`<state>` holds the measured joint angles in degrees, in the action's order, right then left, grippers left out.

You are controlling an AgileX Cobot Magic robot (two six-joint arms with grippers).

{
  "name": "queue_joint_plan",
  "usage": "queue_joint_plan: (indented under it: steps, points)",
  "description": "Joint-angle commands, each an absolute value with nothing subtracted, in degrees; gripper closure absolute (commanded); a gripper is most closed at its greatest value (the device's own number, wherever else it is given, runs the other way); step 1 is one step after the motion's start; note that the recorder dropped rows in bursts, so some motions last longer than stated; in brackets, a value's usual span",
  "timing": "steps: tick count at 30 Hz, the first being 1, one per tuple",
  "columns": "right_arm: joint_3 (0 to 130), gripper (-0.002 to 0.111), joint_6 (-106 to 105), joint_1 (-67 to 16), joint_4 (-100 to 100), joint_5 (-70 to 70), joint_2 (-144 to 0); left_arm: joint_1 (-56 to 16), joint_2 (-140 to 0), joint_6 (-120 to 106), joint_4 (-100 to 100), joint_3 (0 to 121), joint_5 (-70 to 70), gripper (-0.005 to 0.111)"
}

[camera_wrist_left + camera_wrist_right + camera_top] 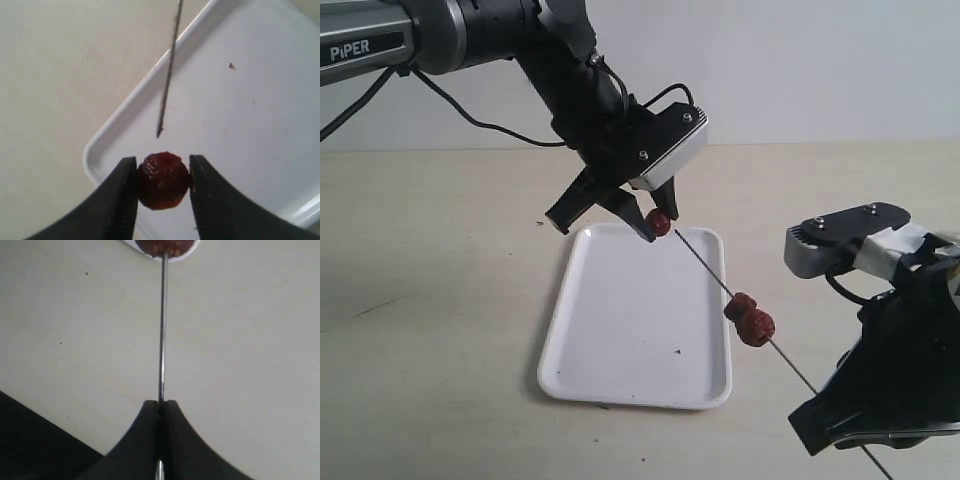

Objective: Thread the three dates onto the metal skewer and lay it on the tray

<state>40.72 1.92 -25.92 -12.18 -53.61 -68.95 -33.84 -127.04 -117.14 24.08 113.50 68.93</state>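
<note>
My left gripper (658,222) (162,175) is shut on one dark red date (661,223) (163,180), held in the air over the far edge of the white tray (620,375) (260,125). The thin metal skewer (705,265) (168,75) (162,330) slants up from my right gripper (835,420) (160,405), which is shut on its lower end. Its sharp tip stops just short of the held date. Two dates (750,320) (162,246) sit side by side on the skewer's middle, over the tray's right rim.
The pale beige tabletop (440,300) lies bare around the tray. A small dark speck (677,352) marks the tray's floor. The left arm's cable (470,120) hangs behind it before a white wall.
</note>
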Motion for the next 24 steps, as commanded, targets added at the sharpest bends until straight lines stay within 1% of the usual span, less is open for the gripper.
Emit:
queue_joint_plan:
  steps: [1, 8, 16, 24]
  points:
    - [41.10, 0.108, 0.00, -26.00, -14.51, -52.73, -68.76, -33.96, -126.54, -116.57, 24.24, 113.32, 68.28, 0.072]
    - [41.10, 0.108, 0.00, -26.00, -14.31, -50.40, -68.87, -33.96, -126.54, -116.57, 24.51, 113.32, 68.52, 0.072]
    - [41.10, 0.108, 0.00, -26.00, -13.14, -53.39, -68.87, -33.96, -126.54, -116.57, 24.37, 113.32, 68.30, 0.072]
    - [41.10, 0.108, 0.00, -26.00, -13.16, -52.18, -69.28, -33.96, -126.32, -116.57, 24.55, 113.32, 68.41, 0.072]
